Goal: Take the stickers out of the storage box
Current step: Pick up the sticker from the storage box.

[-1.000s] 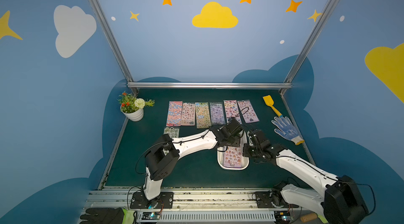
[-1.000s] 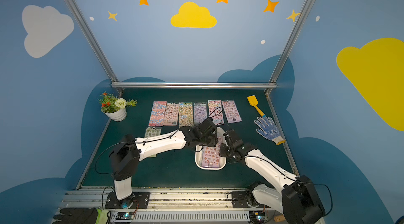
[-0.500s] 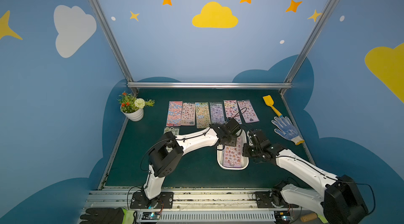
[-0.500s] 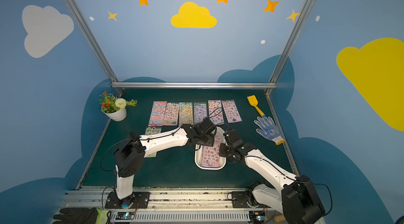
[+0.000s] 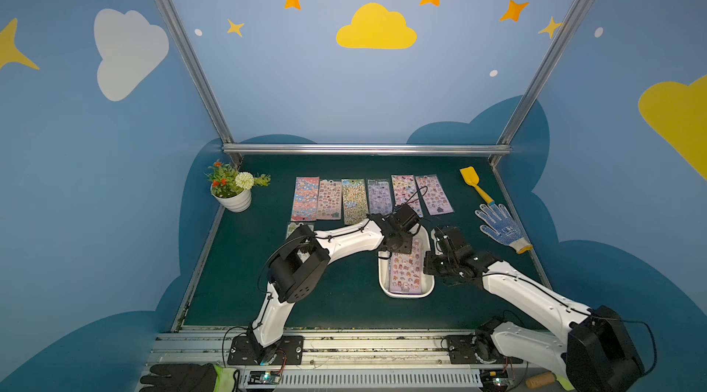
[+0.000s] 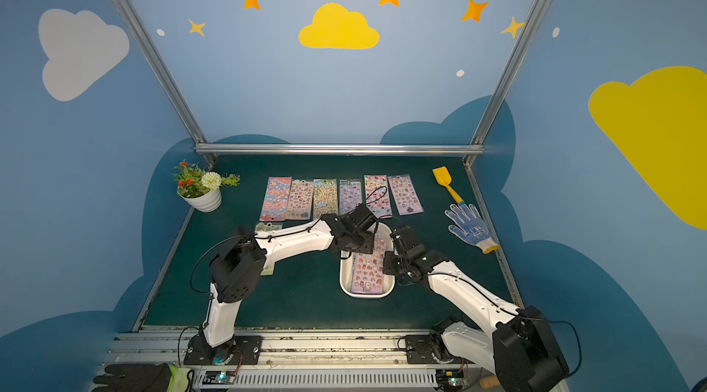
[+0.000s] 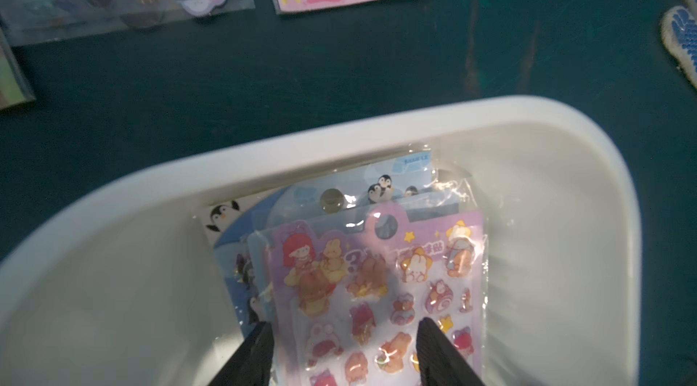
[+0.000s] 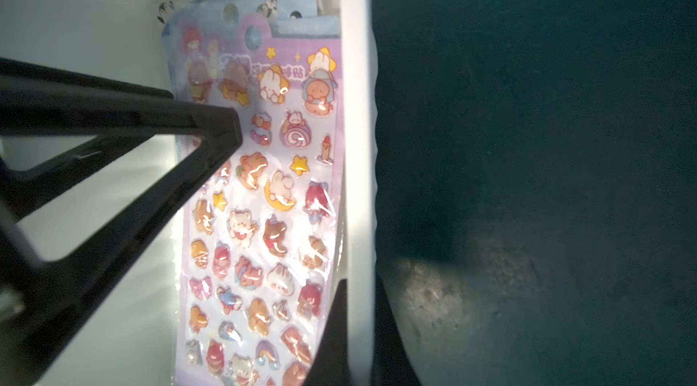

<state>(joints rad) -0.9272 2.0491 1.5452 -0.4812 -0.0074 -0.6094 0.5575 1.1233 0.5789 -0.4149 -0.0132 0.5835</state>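
left jaws: apart, empty, tips over top sheet of stickers (image 7: 381,282) in storage box (image 7: 339,128) | right jaws: clamped on box's right wall | six more sheets (image 5: 369,198) on table (image 5: 344,302) behind

Your white box (image 5: 405,294) sits flat with its top open. It's shallow, with rounded corners and a flared rim. There are stickers in it: a purple sheet (image 7: 377,290) of puffy bears and bunnies lies face up on top, with a blue penguin sheet (image 7: 381,184) poking out from under it. Six more sheets (image 5: 354,200) lie flat side by side just past the box's far end, mostly to its left. A greenish sheet (image 5: 296,227), partly hidden, lies further left of the box.
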